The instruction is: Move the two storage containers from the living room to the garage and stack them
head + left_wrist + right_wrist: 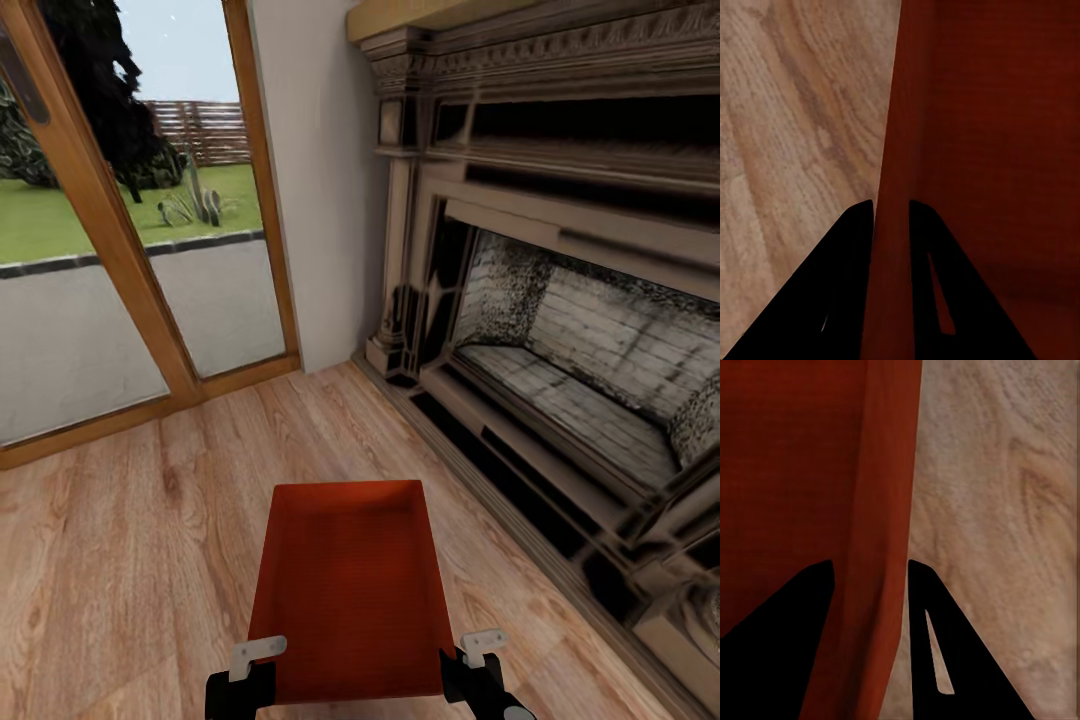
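Note:
One orange-red storage container hangs over the living room's light wood-plank flooring, open top up, held by both side walls. My left gripper is shut on its left wall; in the left wrist view the two dark fingers pinch the thin wall of the container. My right gripper is shut on the right wall, and in the right wrist view its fingers straddle the wall of the container. The second container is out of view.
The brick-sided stone fireplace runs along the right, its hearth edge close to the container's right side. Wood-framed glass doors stand ahead on the left, with a white wall section between them and the fireplace.

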{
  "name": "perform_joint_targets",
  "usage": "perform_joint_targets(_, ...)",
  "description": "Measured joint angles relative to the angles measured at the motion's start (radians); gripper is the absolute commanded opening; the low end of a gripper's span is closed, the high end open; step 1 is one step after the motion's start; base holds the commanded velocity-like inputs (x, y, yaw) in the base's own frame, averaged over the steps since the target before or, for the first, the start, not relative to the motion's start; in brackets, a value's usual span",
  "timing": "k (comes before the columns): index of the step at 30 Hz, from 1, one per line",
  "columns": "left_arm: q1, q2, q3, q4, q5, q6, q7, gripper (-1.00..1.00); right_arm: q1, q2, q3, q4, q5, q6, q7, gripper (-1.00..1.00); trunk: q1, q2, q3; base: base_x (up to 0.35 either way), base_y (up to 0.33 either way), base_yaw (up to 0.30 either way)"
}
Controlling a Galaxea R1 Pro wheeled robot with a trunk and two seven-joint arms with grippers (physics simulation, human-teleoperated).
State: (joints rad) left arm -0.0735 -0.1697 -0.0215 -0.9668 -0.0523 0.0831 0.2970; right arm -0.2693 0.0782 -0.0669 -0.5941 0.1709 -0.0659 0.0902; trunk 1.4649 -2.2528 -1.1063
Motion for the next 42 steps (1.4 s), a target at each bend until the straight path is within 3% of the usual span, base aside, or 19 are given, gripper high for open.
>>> perform_joint_targets(14, 0.0, -0.002, 0.001, 0.0, -0.002, 0.0, 0.0, -1.0, 0.0, -0.001, 0.0, 0.0, -0.001, 0.0, 0.001, -1.0, -0.054, 0.098, 0.044, 0.0, 0.0, 0.0)
perform_joint_targets(22, 0.0, -0.001, 0.001, 0.0, 0.0, 0.0, -0.001, -1.0, 0.0, 0.0, 0.0, 0.0, -0.001, 0.001, 0.001, -1.0, -0.054, 0.098, 0.044, 0.0, 0.0, 0.0)
perform_joint_targets(42, 0.0, -0.002, 0.001, -0.001, -0.003, 0.001, 0.001, -1.0, 0.0, -0.001, 0.0, 0.0, -0.002, 0.0, 0.002, -1.0, -0.13, 0.238, 0.107, 0.0, 0.0, 0.0)
